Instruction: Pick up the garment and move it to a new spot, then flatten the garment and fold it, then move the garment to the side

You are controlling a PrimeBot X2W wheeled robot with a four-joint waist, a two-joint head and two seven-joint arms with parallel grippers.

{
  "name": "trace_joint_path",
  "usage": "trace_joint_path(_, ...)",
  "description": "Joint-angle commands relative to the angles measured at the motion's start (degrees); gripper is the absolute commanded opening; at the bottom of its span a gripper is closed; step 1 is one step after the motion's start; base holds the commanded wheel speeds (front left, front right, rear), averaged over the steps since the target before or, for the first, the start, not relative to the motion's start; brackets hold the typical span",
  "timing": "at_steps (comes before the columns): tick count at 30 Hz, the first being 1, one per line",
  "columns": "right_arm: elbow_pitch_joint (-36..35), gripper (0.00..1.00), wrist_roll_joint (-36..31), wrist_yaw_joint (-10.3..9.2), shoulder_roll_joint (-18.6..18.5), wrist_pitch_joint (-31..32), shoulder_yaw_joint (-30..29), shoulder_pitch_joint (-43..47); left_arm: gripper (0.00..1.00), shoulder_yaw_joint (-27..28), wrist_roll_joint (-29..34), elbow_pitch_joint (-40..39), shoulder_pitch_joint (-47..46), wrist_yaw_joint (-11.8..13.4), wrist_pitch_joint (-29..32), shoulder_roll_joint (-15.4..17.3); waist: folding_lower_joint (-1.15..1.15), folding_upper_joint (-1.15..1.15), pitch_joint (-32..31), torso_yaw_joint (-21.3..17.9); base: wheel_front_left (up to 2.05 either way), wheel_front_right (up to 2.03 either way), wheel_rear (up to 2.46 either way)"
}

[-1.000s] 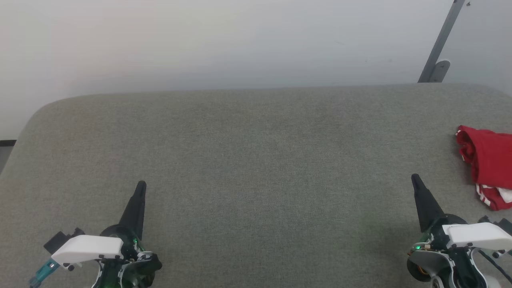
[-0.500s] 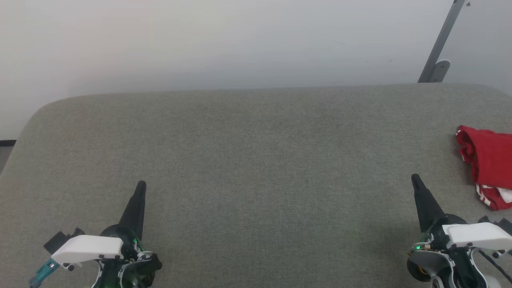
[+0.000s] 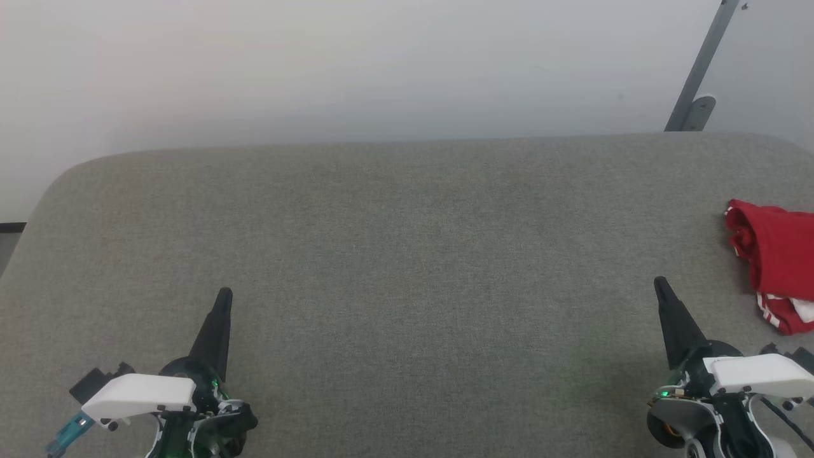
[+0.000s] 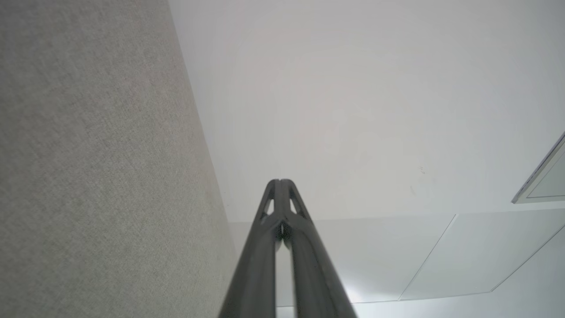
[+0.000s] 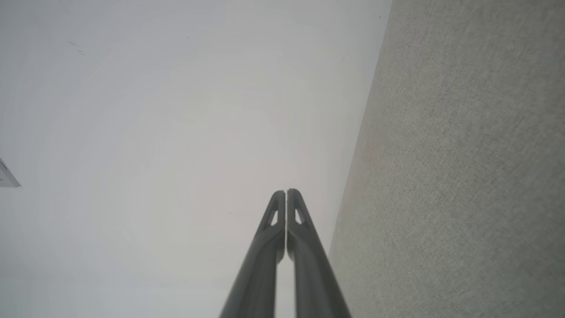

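The garment (image 3: 777, 257), red with red-white striped trim, lies bunched at the far right edge of the head view on the grey fabric surface (image 3: 407, 254), partly cut off by the frame. My right gripper (image 3: 659, 284) rests at the lower right, shut and empty, a short way left of and below the garment. At the lower left my left gripper (image 3: 224, 294) is shut and empty too, far from the garment. In each wrist view the two dark fingers meet at their tips, left gripper (image 4: 280, 181), right gripper (image 5: 286, 191), pointing past the surface edge toward the pale wall.
A pale wall (image 3: 356, 70) rises behind the surface's far edge. A grey metal strut (image 3: 699, 70) leans against the wall at the upper right. The surface's rounded left corner (image 3: 57, 184) drops off to a dark floor strip.
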Motion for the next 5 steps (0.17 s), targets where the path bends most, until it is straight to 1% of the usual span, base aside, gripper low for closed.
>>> trace_joint_path(1, -0.2, 0.0, 0.2, 0.02, 0.2, 0.1, -0.1, -0.3, 0.0, 0.1, -0.2, -0.2, -0.7, -0.2, 0.2, -0.1, 0.0, 0.0, 0.0, 0.0, 0.0, 0.0, 0.0)
trace_joint_path(5, -0.2, 0.0, 0.2, 0.02, 0.2, 0.1, -0.1, -0.3, 0.0, 0.1, -0.2, -0.2, -0.7, -0.2, 0.2, -0.1, 0.0, 0.0, 0.0, 0.0, 0.0, 0.0, 0.0)
